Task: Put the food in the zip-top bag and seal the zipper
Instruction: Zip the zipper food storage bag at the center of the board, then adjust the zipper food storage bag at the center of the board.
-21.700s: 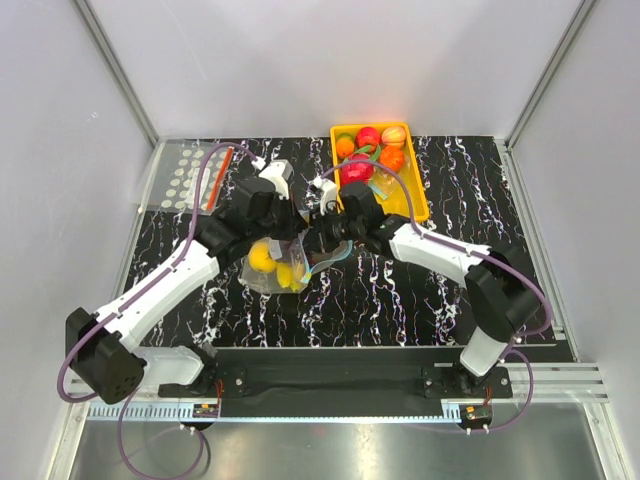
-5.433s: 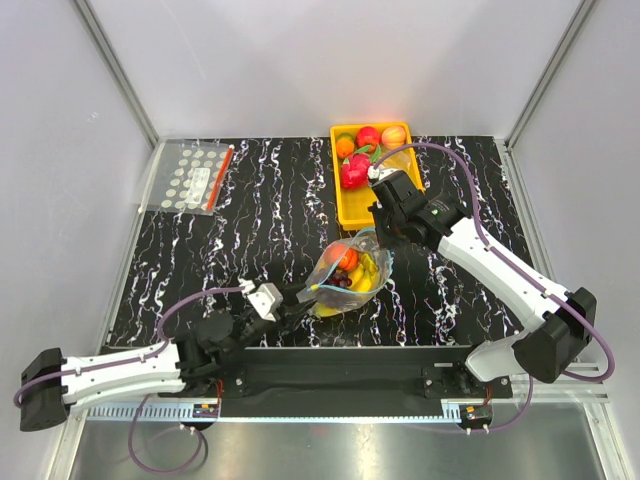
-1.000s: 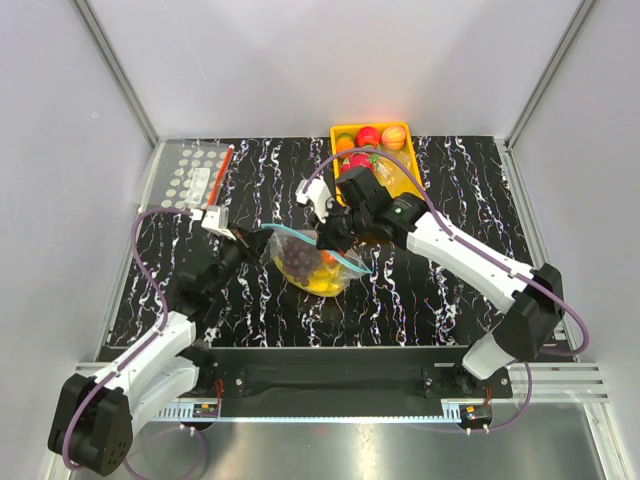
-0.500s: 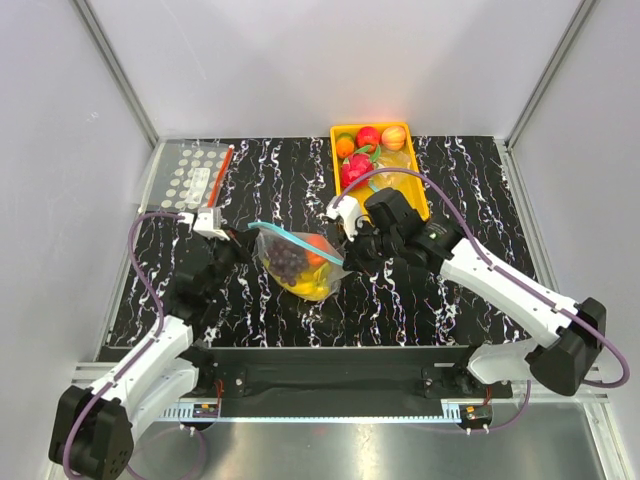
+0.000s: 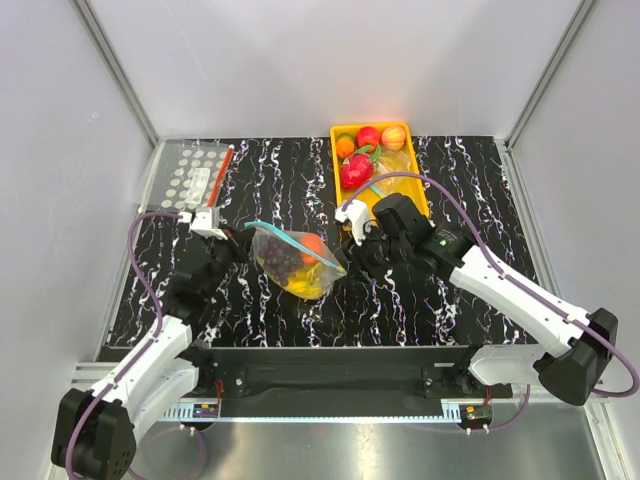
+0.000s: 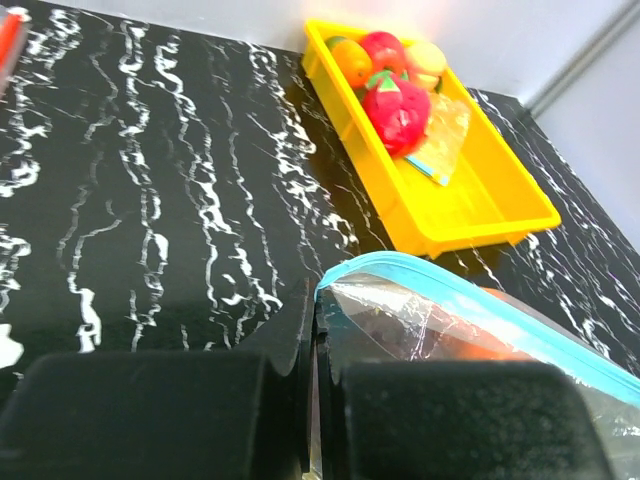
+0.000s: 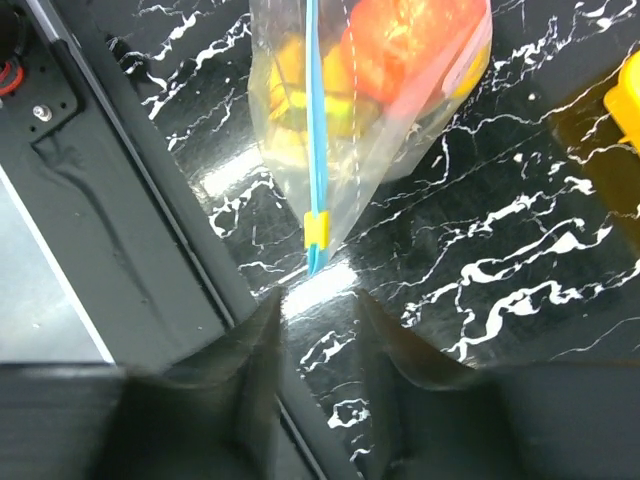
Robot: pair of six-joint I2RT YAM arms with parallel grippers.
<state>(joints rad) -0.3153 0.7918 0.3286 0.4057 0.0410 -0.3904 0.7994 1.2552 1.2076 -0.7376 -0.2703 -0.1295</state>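
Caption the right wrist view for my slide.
Open right gripper just off the yellow slider on the teal zipper of a zip-top bag of fruit.

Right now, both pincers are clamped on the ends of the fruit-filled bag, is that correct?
Not quite: only the left pincer is clamped on the zip-top bag. The right wrist view shows the right pincer open, just short of the bag's end.

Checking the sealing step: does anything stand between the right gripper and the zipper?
Nothing visible. Only table lies between the open right gripper and the zipper's yellow-tabbed end; the left gripper pinches the bag's other corner.
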